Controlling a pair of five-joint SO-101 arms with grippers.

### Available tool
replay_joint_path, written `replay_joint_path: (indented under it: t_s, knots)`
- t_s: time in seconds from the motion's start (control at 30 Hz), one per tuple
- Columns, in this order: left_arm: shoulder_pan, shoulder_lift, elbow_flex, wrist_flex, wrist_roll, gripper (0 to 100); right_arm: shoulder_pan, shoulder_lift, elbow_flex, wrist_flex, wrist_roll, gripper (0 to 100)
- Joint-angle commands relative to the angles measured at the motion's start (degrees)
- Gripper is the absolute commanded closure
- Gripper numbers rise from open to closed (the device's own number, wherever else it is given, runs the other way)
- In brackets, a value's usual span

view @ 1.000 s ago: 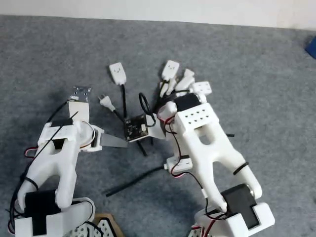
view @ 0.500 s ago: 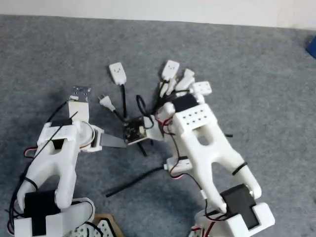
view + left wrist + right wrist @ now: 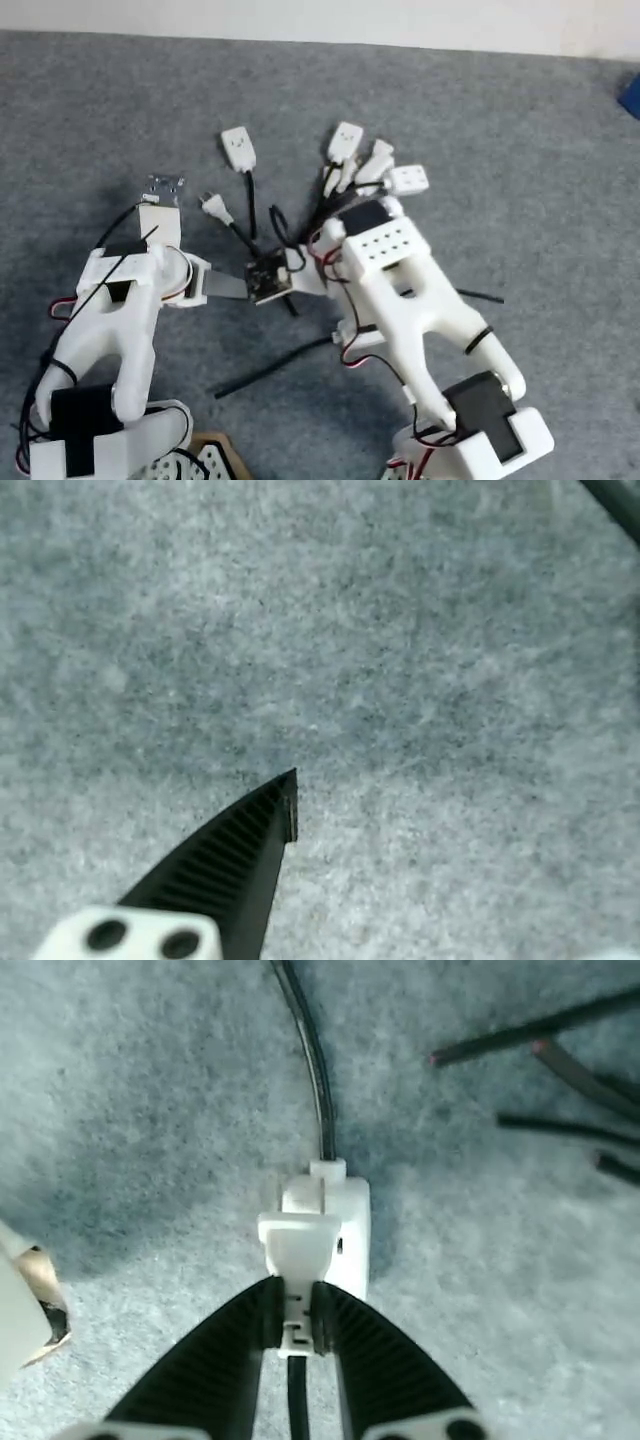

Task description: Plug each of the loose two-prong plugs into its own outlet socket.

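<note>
Carpet, grey and felted, lies under two white arms set side by side. At the left, the left arm stretches low. The left gripper points right toward the middle with its jaws spread. In the left wrist view one black ribbed finger hangs over bare carpet with nothing against it.

Just beyond that arm lies one loose plug, with two prongs aimed left and its black lead running right. Farther off sits a lone socket, white, with two slots facing up. Between the arms' ends is a small dark board, and nearer, one stray black cable lies slantwise.

Three more white pieces cluster just beyond the right arm: a second socket, a loose plug and a third socket. That makes three sockets beyond the arms.

The right gripper pinches a held plug at its lead end, so there are at least three plugs in all. The held plug touches a white socket block, whose own lead runs away from it. One thin prong shows against the block, but whether the prongs sit in the slots I cannot tell. Four black cable ends lie to one side. A blue corner shows at the far right edge.
</note>
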Motion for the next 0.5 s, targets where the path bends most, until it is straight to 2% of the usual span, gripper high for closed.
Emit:
replay_joint_path:
  t_s: [0.0,0.27,0.47]
  knots:
    - [0.57,-0.40,-2.07,0.79,-0.53,43,2.59,-0.40,-5.67,2.15,-0.26,99.1]
    - [0.57,-0.31,-2.07,0.79,-0.53,43,2.68,-0.31,-13.14,9.63,0.88,99.1]
    - [0.57,-0.22,-2.07,0.79,-0.53,43,3.47,-0.22,-13.05,10.07,0.62,99.1]
